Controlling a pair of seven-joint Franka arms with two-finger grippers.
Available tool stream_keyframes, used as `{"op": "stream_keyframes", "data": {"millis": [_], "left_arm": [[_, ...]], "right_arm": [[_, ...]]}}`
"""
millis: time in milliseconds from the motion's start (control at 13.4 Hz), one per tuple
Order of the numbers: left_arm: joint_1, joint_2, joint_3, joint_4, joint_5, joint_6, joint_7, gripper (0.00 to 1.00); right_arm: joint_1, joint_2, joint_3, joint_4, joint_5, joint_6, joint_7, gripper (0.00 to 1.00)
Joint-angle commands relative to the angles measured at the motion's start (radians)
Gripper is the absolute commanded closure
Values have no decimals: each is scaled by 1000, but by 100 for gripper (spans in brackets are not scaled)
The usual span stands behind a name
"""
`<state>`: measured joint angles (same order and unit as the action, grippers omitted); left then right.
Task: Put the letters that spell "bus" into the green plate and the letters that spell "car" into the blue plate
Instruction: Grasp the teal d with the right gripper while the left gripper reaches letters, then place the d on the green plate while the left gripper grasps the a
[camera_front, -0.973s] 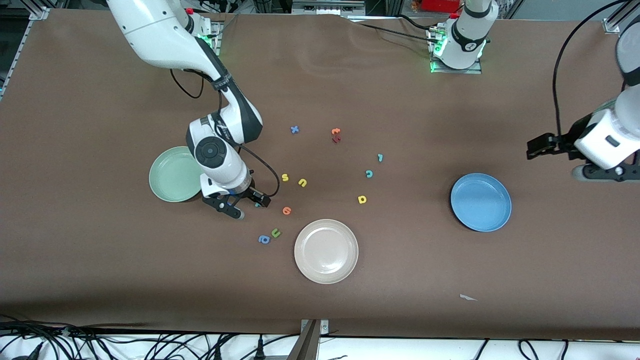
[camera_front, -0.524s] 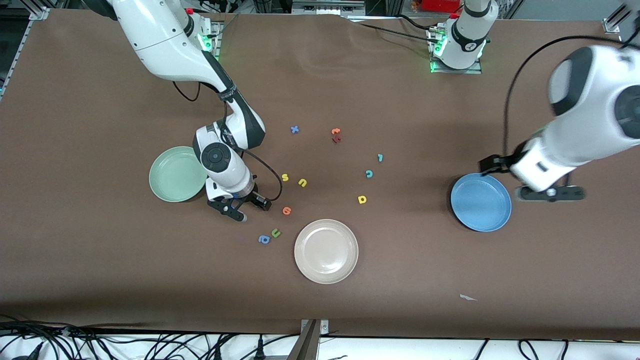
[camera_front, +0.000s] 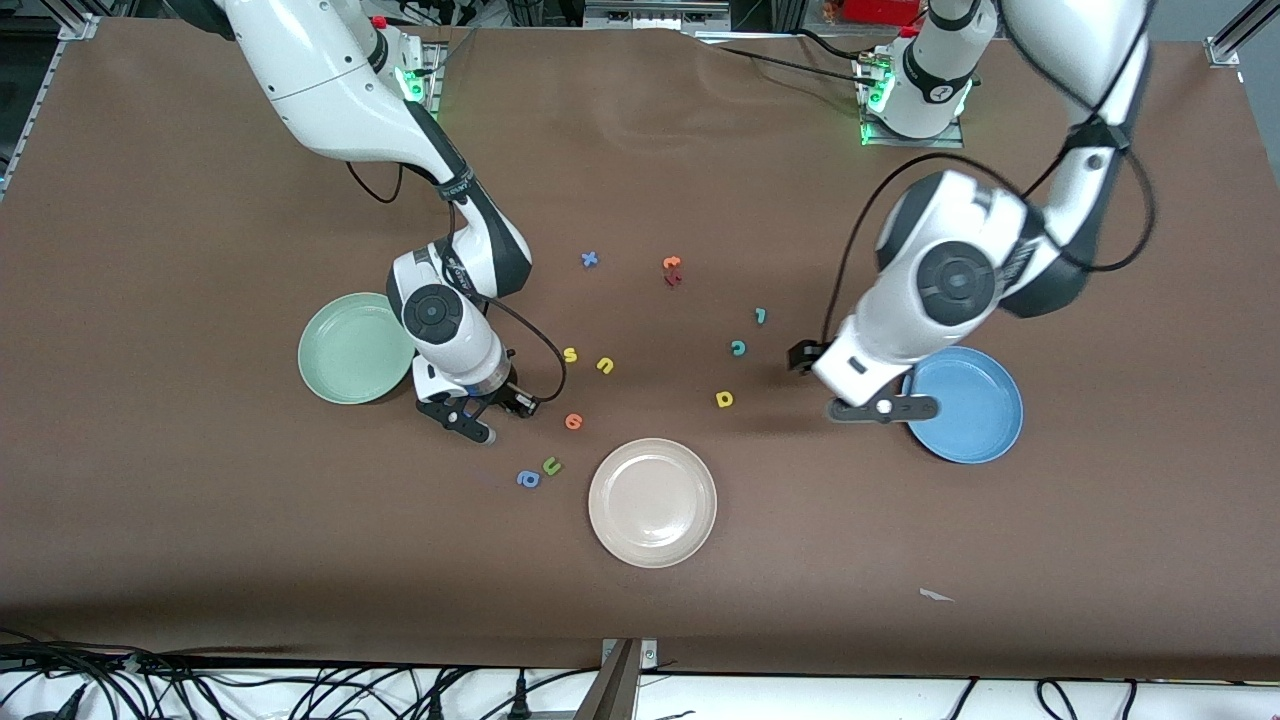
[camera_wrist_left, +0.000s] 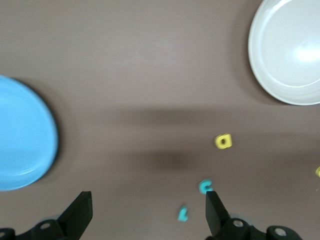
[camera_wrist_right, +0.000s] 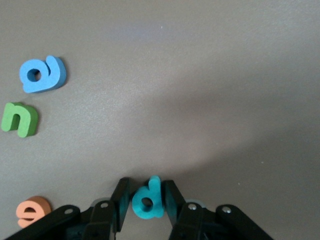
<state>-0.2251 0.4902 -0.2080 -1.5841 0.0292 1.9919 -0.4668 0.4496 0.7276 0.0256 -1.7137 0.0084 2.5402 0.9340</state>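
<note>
My right gripper (camera_front: 505, 415) is down at the table beside the green plate (camera_front: 345, 350). In the right wrist view its fingers stand on both sides of the teal b (camera_wrist_right: 154, 190), and the gripper (camera_wrist_right: 147, 197) is still closing on it. The yellow s (camera_front: 570, 354) and yellow u (camera_front: 605, 365) lie close by. My left gripper (camera_front: 843, 385) hangs open and empty over the table next to the blue plate (camera_front: 975, 410). The left wrist view shows the teal c (camera_wrist_left: 205, 186), teal r (camera_wrist_left: 183, 214) and yellow a (camera_wrist_left: 223, 141) below it.
A beige plate (camera_front: 652, 502) sits nearest the front camera. An orange letter (camera_front: 573, 421), a green u (camera_front: 551, 465) and a blue a (camera_front: 527, 479) lie near my right gripper. A blue x (camera_front: 589, 259) and an orange-and-red pair (camera_front: 672, 270) lie farther back.
My left arm has swung in from its end of the table to hang beside the blue plate. My right gripper's fingers have closed in on the teal b.
</note>
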Motion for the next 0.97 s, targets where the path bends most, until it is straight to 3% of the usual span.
{"op": "stream_keyframes", "data": {"millis": [0,150,299,599,898], "left_arm": [[-42,101,10,29,-17,115,-32,0],[-53,168,10,30,-9,188,-33,0],[-71,223,12,32,-6,250,-33,0],[-111,287,21,56,-9,295,-56,0],[-148,337,32,110,-8,295,-113,0]], "right_arm": [[6,16,11,5,16,9,-6,61],[4,18,11,5,15,9,-12,78],[3,15,10,8,15,5,-17,87],[-17,-36,4,32,15,-128,-37,87],[-116,-128,1,29,15,-348,-245,87]]}}
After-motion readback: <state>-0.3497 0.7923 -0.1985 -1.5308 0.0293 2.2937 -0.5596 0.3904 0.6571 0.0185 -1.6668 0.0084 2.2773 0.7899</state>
